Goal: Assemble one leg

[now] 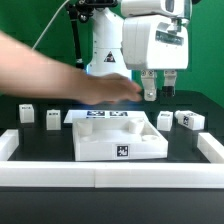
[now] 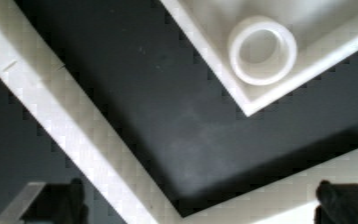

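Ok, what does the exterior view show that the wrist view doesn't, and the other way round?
Only the exterior view: a person's arm stretched in from the exterior view's left, four small legs, the marker board, and the white tray-like piece seen whole. Only the wrist view: a round ring in a white corner, close up, and a white strip running diagonally. Both: the black table and the tool, jaws apart, holding nothing.

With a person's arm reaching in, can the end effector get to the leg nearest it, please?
Probably yes: the open end effector hangs near that leg; the person's hand lies to the exterior view's left.
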`<state>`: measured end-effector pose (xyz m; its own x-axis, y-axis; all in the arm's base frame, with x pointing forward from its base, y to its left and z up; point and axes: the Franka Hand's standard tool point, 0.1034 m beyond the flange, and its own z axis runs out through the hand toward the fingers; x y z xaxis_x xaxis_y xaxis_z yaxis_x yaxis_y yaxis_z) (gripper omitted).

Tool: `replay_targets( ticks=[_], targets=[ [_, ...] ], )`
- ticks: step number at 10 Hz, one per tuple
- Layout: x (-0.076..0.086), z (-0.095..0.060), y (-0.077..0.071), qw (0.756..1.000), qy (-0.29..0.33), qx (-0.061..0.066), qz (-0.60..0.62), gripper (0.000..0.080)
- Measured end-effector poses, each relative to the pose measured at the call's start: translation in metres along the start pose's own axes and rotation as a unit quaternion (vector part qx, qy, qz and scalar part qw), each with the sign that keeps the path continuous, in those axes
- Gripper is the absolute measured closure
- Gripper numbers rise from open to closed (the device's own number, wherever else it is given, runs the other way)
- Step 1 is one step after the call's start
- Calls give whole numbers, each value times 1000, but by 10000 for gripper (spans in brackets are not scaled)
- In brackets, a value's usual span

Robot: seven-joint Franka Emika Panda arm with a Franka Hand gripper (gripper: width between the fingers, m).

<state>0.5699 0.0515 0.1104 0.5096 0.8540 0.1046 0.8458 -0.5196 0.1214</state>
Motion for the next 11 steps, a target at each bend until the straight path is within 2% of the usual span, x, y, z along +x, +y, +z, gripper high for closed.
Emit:
replay_targets(
  ticks=[1, 7, 8, 9, 11],
  targets=[
    [-3, 1, -1, 1000, 5, -6, -8, 150],
    [-5, 2, -2, 1000, 4, -5, -12, 150],
    [-12, 7, -8, 999, 5, -9, -44, 150],
    [-24, 11, -14, 996, -1, -7, -89, 150],
    [-42, 17, -19, 984, -20, 4, -176, 150]
  ],
)
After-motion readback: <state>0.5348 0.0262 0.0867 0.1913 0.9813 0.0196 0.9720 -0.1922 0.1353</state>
